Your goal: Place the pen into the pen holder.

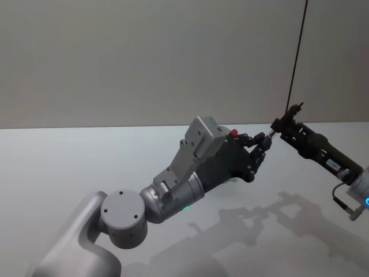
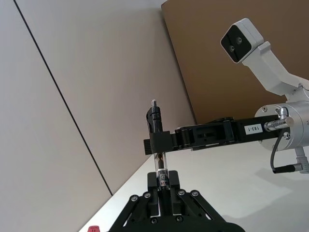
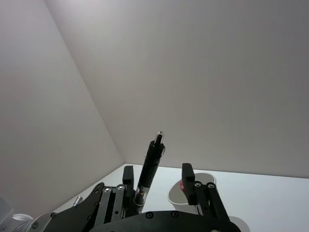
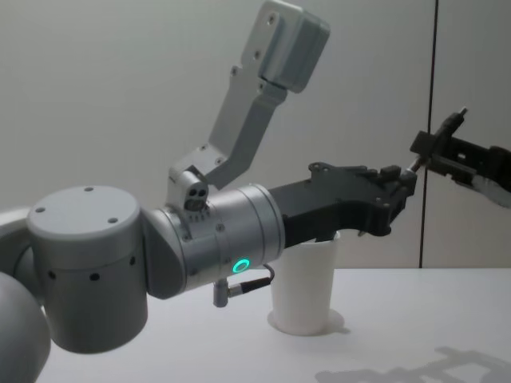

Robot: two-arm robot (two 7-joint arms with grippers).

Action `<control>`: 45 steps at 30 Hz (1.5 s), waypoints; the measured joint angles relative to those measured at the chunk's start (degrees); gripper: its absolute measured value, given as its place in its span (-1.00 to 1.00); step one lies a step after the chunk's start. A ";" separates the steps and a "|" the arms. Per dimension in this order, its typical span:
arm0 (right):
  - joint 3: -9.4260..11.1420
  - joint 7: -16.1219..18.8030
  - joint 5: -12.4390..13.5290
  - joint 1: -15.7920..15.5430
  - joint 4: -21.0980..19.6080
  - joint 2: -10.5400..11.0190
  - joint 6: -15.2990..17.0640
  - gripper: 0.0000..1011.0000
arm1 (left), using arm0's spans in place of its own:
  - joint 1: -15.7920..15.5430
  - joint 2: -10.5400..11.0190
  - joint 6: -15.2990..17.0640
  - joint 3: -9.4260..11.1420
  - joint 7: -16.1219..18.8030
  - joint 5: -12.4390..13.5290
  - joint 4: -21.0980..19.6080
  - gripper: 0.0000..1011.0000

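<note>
The pen (image 2: 154,118) is black with a clear lower barrel. It stands above the table, its lower end clamped in my left gripper (image 2: 162,186). My right gripper (image 2: 157,142) reaches across the pen's upper part. In the right wrist view the pen (image 3: 150,164) rises between the spread fingers of the right gripper (image 3: 157,176), close to one finger (image 3: 128,175). In the head view the left gripper (image 1: 262,141) meets the right gripper (image 1: 281,124) at mid-right. The pen holder (image 4: 303,287), a white paper cup, stands on the table under the left forearm.
The white table (image 1: 57,167) runs back to a plain wall. My left arm's grey body (image 4: 207,239) and its raised camera bracket (image 4: 271,48) bulk large over the cup. A dark vertical seam (image 1: 297,52) marks the wall behind the right gripper.
</note>
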 joint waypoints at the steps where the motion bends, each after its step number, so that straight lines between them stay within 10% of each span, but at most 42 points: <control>1: -0.02 0.08 0.03 0.01 0.02 0.02 -0.05 0.23 | 0.00 0.00 0.00 0.00 0.00 0.00 0.00 -0.73; 21: -0.39 0.48 0.20 0.23 0.40 0.14 -0.78 -0.71 | 0.00 0.00 0.00 0.00 0.00 0.00 0.00 -0.74; 45: -0.65 0.13 0.05 0.35 0.40 0.51 -1.45 -0.74 | 0.00 0.00 -0.01 0.00 0.00 0.00 0.00 -0.74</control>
